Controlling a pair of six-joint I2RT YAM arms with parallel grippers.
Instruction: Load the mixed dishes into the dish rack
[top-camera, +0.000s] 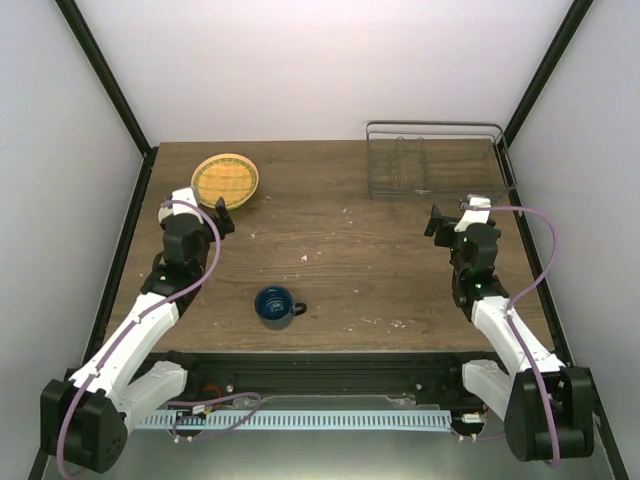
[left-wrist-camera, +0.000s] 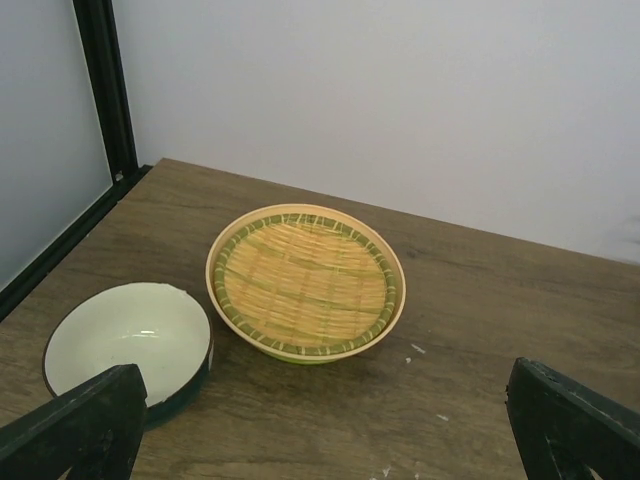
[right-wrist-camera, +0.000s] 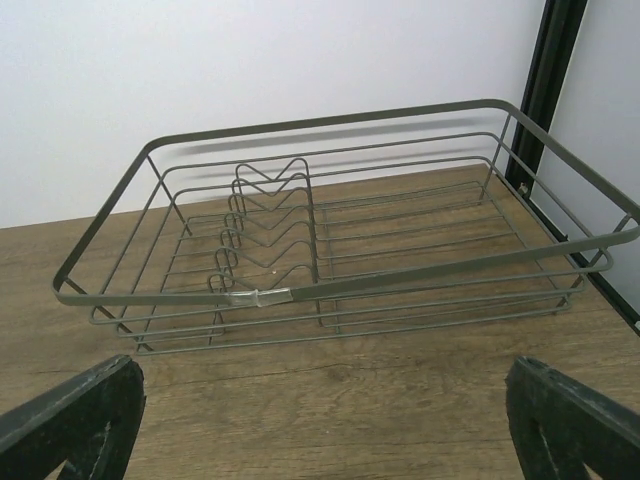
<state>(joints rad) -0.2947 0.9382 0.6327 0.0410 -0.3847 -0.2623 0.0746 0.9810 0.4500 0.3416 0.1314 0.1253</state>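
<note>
The round yellow-orange woven basket lies at the back left; in the left wrist view the basket (left-wrist-camera: 305, 283) is just ahead of my open, empty left gripper (left-wrist-camera: 320, 440). A bowl, white inside with a dark outside, sits left of the basket; my left arm hides it from above. The dark blue mug (top-camera: 275, 305) stands at the near middle. The wire dish rack (top-camera: 435, 160) is at the back right and holds nothing. My right gripper (top-camera: 437, 220) is open just short of the rack (right-wrist-camera: 430, 276). No separate yellow-green plate shows.
Black frame posts and white walls close in the table at the left (left-wrist-camera: 100, 90) and right (right-wrist-camera: 550, 70). Bare wood lies between the mug and the rack.
</note>
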